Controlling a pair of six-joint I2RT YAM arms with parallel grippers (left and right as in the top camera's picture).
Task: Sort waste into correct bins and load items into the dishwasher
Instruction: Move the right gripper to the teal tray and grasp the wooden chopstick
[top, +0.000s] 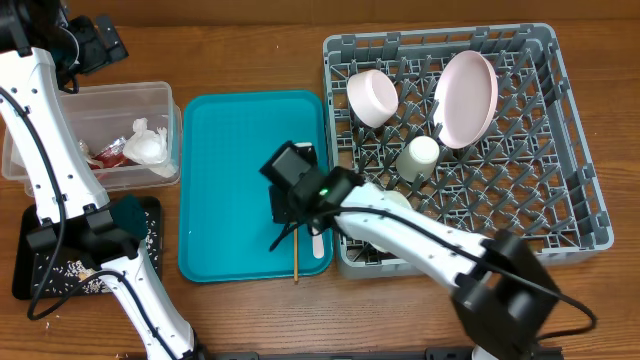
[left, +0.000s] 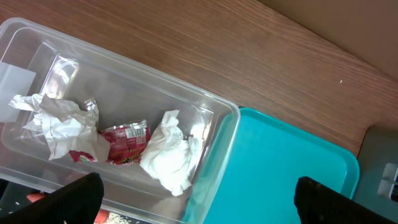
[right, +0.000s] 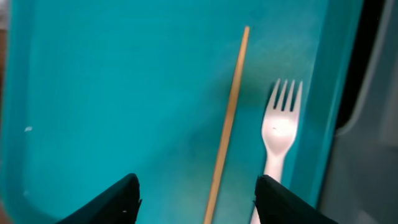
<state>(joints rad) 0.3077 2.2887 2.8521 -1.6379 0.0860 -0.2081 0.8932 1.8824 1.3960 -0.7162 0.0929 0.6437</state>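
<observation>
My right pincer (right: 199, 202) hangs spread wide and empty over the tray (right: 93, 93). A thin stick (right: 227, 118) runs between its fingers (right: 118, 199), and the fork (right: 280, 134) lies just beside that at 1 o'clock, tines pointing to 12. I judge the fork pickup is in hand: shift toward 3 o'clock, straddle the handle, drop, close, then carry it to the rack (top: 560, 130) at the tray's 3 o'clock. My left pincer (left: 199, 208) gapes empty too, by the tub (left: 124, 93) holding napkins (left: 171, 155) and a red packet (left: 124, 142).
</observation>
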